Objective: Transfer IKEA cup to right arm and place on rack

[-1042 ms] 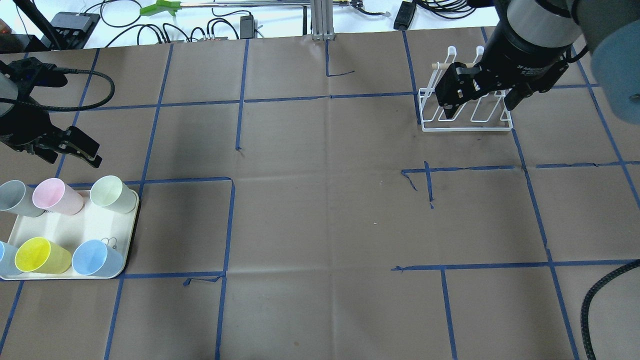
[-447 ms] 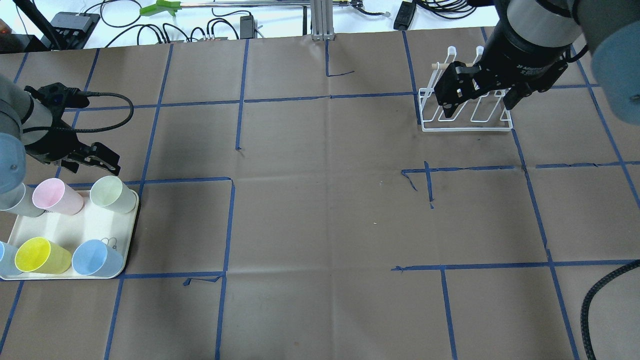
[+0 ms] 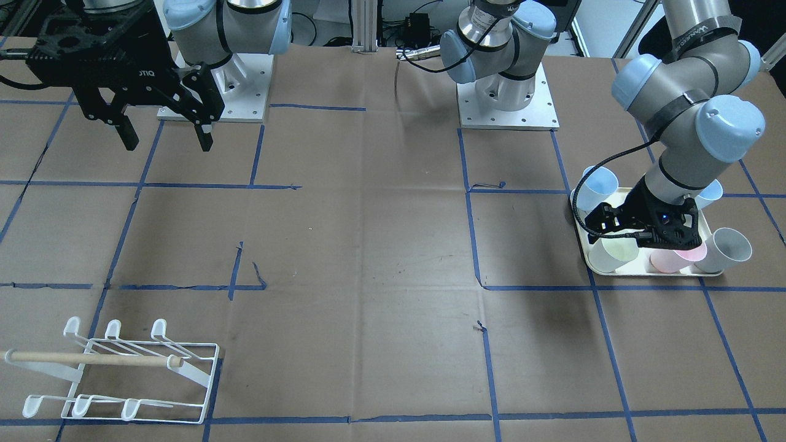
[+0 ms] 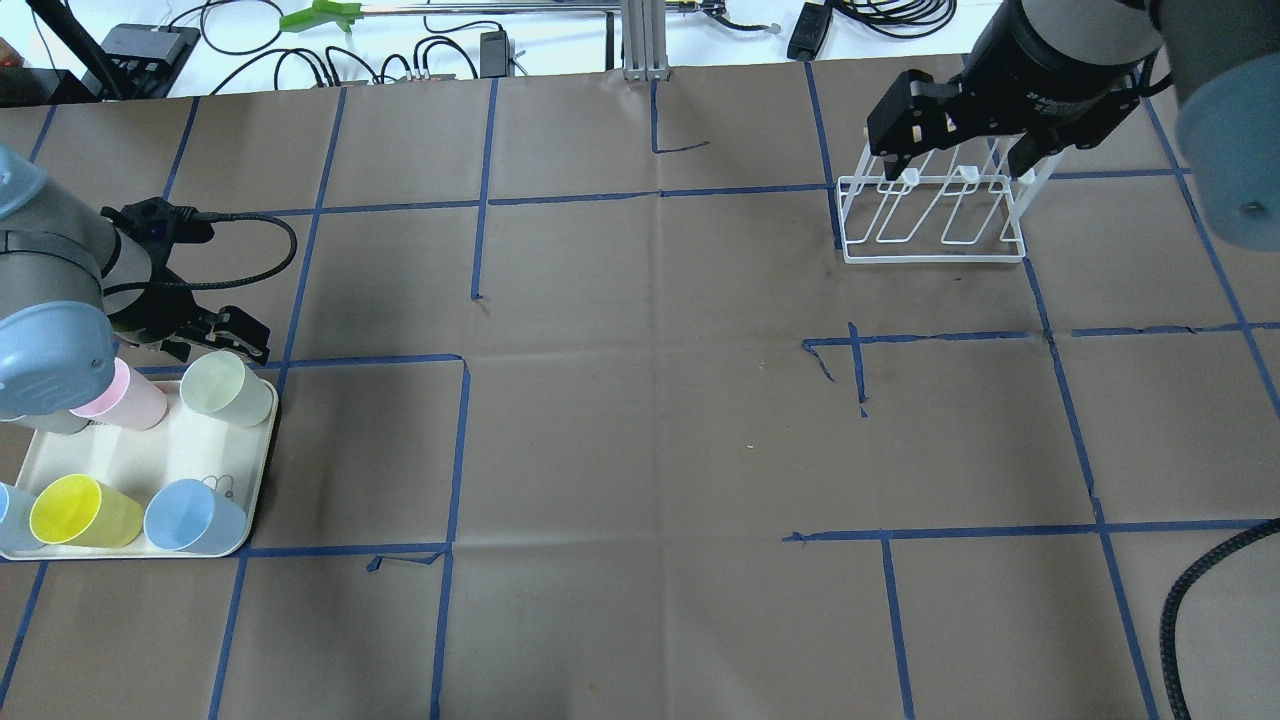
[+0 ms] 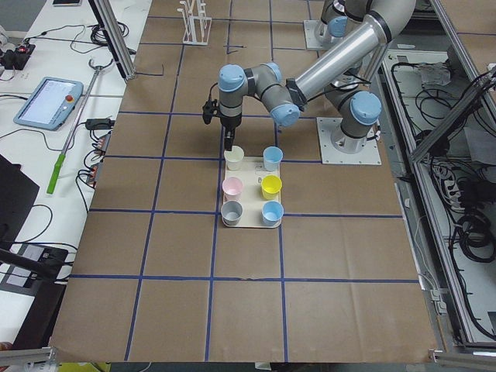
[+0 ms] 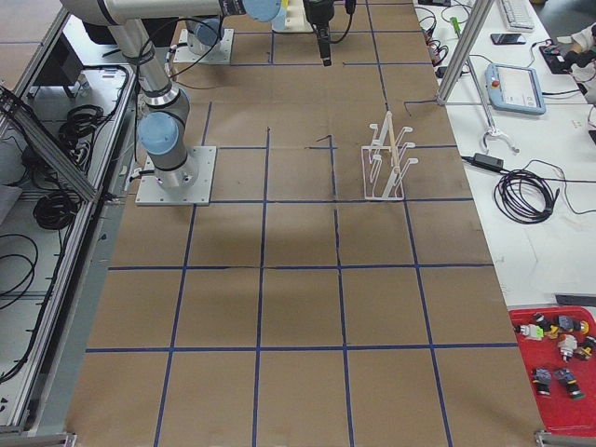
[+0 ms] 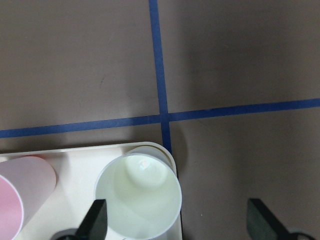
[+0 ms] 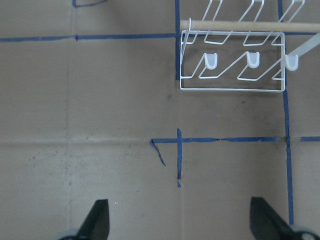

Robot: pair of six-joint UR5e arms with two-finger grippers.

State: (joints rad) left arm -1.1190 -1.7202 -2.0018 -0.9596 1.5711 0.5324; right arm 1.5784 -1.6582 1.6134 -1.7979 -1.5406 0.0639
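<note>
Several IKEA cups stand on a cream tray [image 4: 140, 455] at the near left. The pale green cup [image 4: 226, 389] is at the tray's far right corner; it fills the lower middle of the left wrist view [image 7: 139, 199]. My left gripper [image 4: 215, 338] is open and empty, just above and behind this cup, with one finger [image 7: 96, 221] over its rim. The white wire rack [image 4: 930, 215] with its wooden dowel stands at the far right and holds nothing. My right gripper [image 4: 955, 130] is open and empty, raised above the rack [image 8: 232, 75].
Pink [image 4: 135, 400], yellow [image 4: 80, 510] and blue [image 4: 190, 515] cups share the tray; a grey one is mostly hidden under my left arm. Blue tape lines grid the brown paper table. Cables and devices lie along the far edge [image 4: 400, 50].
My left gripper has moved right and down from behind the tray to the pale green cup. My right gripper has drifted toward the far edge over the rack.
</note>
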